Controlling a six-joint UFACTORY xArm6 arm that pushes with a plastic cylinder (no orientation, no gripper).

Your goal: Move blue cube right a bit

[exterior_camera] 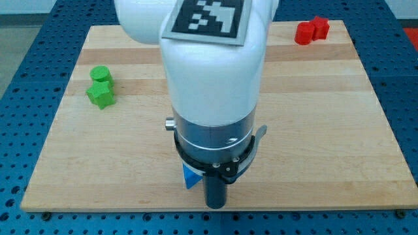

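Only a small corner of a blue block shows near the view's bottom, just left of the dark rod; the rest is hidden behind the arm, so I cannot make out its shape. My tip sits close to the board's bottom edge, right beside the blue block on its right. Whether the tip touches the block I cannot tell. The white arm body covers the board's middle.
A green cylinder and a green star-like block stand together at the view's left. Two red blocks touch each other at the view's top right. The wooden board lies on a blue perforated table.
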